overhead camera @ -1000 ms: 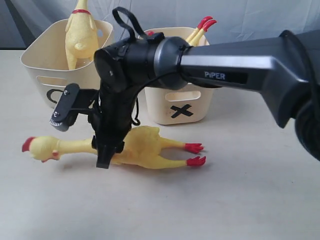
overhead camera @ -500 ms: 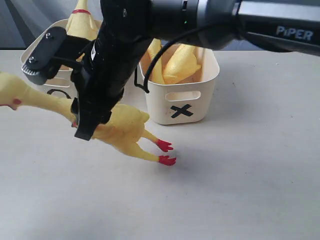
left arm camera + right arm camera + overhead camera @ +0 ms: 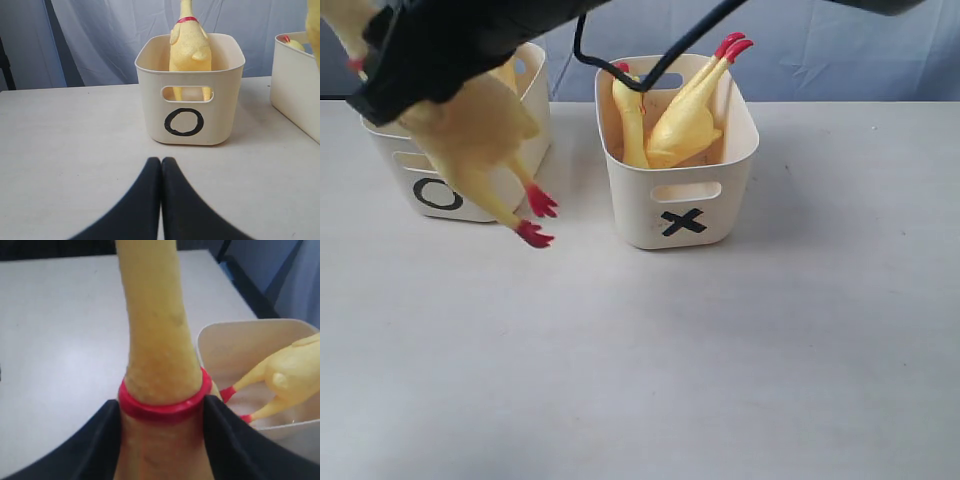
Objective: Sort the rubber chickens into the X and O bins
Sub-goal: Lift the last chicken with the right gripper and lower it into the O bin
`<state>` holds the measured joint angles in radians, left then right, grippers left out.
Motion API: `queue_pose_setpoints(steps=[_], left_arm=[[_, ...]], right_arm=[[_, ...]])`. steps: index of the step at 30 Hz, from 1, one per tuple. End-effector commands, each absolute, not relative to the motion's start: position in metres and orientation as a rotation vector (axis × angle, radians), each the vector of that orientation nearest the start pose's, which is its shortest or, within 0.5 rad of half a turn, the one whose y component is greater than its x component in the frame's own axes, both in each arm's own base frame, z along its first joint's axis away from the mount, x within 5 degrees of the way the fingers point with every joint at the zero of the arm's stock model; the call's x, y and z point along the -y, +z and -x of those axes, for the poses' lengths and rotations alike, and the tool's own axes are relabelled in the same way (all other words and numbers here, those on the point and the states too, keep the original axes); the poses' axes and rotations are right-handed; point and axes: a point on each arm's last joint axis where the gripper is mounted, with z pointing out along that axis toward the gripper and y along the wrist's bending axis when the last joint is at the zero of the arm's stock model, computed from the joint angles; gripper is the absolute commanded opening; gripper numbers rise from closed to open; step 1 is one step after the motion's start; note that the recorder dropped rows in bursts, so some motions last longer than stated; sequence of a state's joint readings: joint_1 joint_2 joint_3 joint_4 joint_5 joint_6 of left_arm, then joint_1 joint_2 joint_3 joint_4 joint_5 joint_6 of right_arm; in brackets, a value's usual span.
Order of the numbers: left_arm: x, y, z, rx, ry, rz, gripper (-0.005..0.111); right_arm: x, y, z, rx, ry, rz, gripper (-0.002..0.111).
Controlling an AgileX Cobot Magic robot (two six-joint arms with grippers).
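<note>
On the left, the left gripper sits low over the table with its claw pressed together on nothing. It faces the O bin, seemingly parked out of the way while the other arm works. That bin already has one standing chicken upright inside, with room left beside it. The right gripper, reaching across to this side, is clamped around the held chicken at its red collar. The floppy body therefore hangs tail-down, and its red feet dangle to the right of the O mark. The high grip looks chosen so that it can go into the tub feet first. Further right, the X bin holds two chickens, feet sticking up. A second ago the held chicken lay flat on the table before the bins; half a second ago it was half raised and tilted; now it is clear of the table, up by the O bin.
</note>
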<state>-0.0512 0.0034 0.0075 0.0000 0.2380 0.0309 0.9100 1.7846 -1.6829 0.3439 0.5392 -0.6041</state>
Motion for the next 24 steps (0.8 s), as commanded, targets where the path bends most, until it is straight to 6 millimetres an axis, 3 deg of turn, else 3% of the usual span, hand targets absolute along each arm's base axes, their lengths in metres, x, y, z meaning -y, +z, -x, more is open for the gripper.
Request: queue_pose_setpoints(steps=[1,8,13,18,24], left_arm=[[0.003,0.192,-0.055,-1.713,-0.025,-0.078,0.0],[0.003,0.192,-0.055,-1.713,-0.025,-0.078,0.0],[0.003,0.192,-0.055,-1.713,-0.025,-0.078,0.0],[0.003,0.192,-0.055,-1.713,-0.025,-0.078,0.0],[0.003,0.192,-0.055,-1.713,-0.025,-0.078,0.0]], right_arm=[[-0.346,0.39,-0.258,-1.585,0.613,1.014,-0.001],[-0.34,0.423,-0.272,-1.339,0.655,0.643,-0.001],[-0.339,0.426,-0.283,-1.193,0.613,0.479,-0.001],[-0.349,0.404,-0.296,-1.192,0.587,0.448,-0.001],[-0.371,0.346,-0.321,-1.168,0.518,0.38,-0.001]])
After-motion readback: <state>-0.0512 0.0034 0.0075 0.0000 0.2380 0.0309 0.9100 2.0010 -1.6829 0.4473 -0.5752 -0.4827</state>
